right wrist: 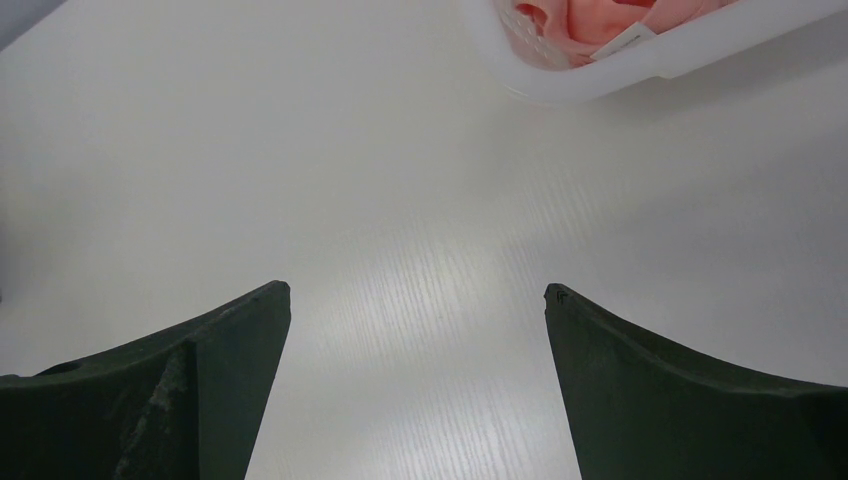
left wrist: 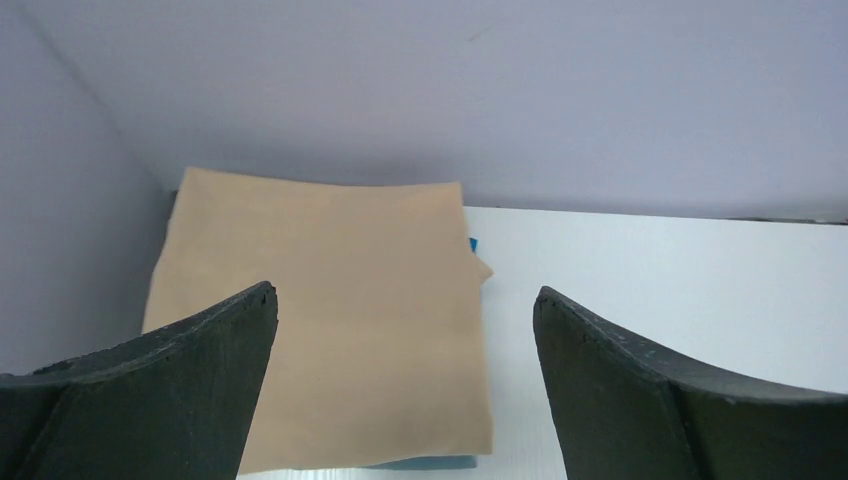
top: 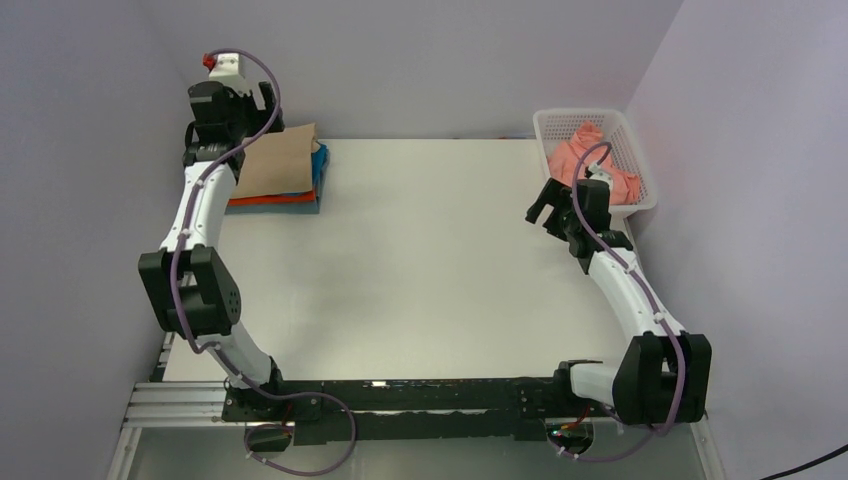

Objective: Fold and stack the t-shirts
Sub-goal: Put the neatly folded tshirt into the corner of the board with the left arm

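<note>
The folded tan t-shirt [left wrist: 320,330] is seen atop the stack [top: 285,197] at the table's [top: 420,270] far left. A salmon pink t-shirt [top: 580,160] is left in the basket [top: 560,122] at far right. The stack could be pulled askew if grazed by the left gripper [left wrist: 405,292] above it. That gripper and the right gripper [right wrist: 417,290] are spread wide, and nothing is held or touched.

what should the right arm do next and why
Probably swing the right gripper over the basket and down onto the pink shirt. Both grippers are open and empty, the tan shirt lies folded flat below the left gripper, and the pink one sits crumpled in the basket, not yet folded.
</note>
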You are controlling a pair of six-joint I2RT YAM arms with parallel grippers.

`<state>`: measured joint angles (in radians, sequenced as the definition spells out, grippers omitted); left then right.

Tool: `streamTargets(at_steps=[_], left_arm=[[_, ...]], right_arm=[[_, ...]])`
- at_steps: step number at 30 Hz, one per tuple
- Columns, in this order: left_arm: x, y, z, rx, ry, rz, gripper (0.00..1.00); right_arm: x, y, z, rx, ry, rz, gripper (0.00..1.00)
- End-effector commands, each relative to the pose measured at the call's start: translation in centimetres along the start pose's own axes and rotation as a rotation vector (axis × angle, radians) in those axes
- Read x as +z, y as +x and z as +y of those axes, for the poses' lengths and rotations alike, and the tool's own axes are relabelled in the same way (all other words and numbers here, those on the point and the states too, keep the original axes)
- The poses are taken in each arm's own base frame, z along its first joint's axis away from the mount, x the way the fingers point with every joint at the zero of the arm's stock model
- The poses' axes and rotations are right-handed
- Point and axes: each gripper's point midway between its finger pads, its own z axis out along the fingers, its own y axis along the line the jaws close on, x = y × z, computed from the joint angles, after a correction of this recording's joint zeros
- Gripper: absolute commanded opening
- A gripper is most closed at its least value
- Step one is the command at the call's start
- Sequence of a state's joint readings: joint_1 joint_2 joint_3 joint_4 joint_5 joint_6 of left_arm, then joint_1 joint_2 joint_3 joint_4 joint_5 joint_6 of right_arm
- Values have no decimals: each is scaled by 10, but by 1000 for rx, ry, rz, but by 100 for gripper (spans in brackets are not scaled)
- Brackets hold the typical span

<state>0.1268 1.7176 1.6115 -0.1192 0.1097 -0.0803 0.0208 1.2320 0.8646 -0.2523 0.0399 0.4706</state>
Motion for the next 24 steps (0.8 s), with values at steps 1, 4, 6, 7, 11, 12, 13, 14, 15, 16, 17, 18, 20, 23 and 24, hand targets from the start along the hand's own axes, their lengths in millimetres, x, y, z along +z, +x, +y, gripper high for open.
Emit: streamTargets(at_steps=[1, 4, 6, 7, 11, 12, 13, 14, 15, 16, 17, 18, 20, 23, 24], left_arm=[[14, 1, -20, -34, 105, -29, 100], [34, 28, -33, -21, 207, 66, 100], [46, 46, -40, -33, 262, 118, 100], [52, 56, -40, -51, 262, 148, 99], [73, 93, -45, -95, 308, 237, 99], [77, 102, -46, -108, 314, 256, 99], [81, 111, -45, -116, 318, 276, 99], [84, 121, -45, -118, 324, 300, 99], [87, 132, -45, -122, 331, 330, 99], [89, 139, -45, -123, 335, 350, 99], [91, 147, -45, -127, 339, 373, 99], [92, 156, -46, -128, 348, 395, 99], [93, 172, -44, -133, 343, 435, 99], [89, 191, -42, -117, 345, 492, 99], [87, 196, -43, -105, 358, 511, 99]], right_arm=[[-10, -15, 3, -18, -23, -65, 100], [-10, -13, 2, -16, -22, -74, 100], [-9, -12, 2, -18, -26, -69, 100], [-8, -12, 2, -20, -23, -65, 100], [-6, -11, -1, -23, -8, -58, 100], [-5, -11, 0, -22, -10, -57, 100], [-5, -11, 0, -23, -11, -53, 100], [-4, -10, -1, -24, -9, -49, 100], [-4, -9, -1, -25, -8, -46, 100], [-3, -9, -1, -26, -3, -45, 100], [-3, -9, -2, -25, 2, -46, 100], [-2, -9, -3, -24, 6, -46, 100], [-2, -10, -3, -24, 2, -46, 100], [-1, -9, -2, -25, 3, -39, 100], [-2, -9, -3, -25, 5, -40, 100]])
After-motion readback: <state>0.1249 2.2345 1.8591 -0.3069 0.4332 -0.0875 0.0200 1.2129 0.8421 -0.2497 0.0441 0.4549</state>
